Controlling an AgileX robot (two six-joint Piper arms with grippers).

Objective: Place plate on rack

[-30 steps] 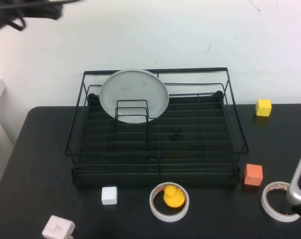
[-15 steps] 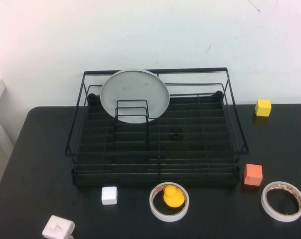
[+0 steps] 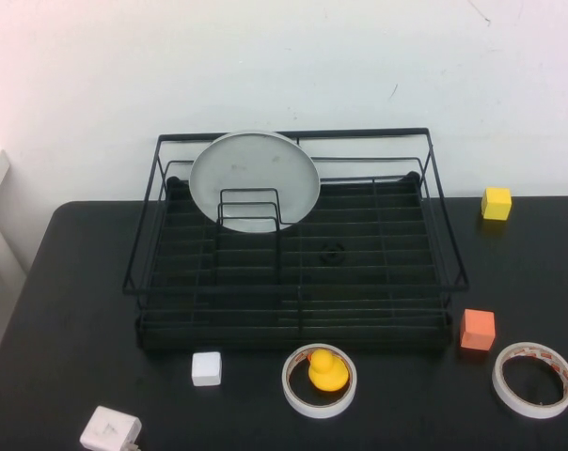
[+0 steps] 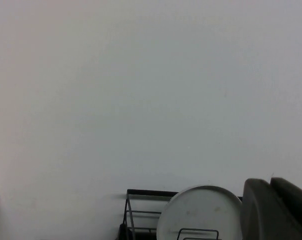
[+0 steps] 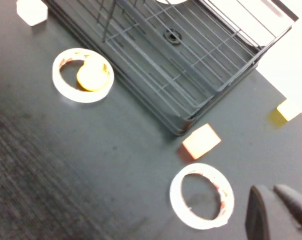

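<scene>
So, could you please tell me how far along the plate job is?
Done: the plate stands upright in the rack, behind its wire loops. In hand: nothing; the left end effector is raised facing the wall, the right end effector is above the table. Left: apparently nothing.

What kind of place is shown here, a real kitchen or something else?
Probably a robot test bench, not a kitchen: a black table against a bare white wall, a rack holding one plate, and loose props such as tape rings and coloured cubes. Left gripper faces the wall; right gripper hangs over the table.
</scene>
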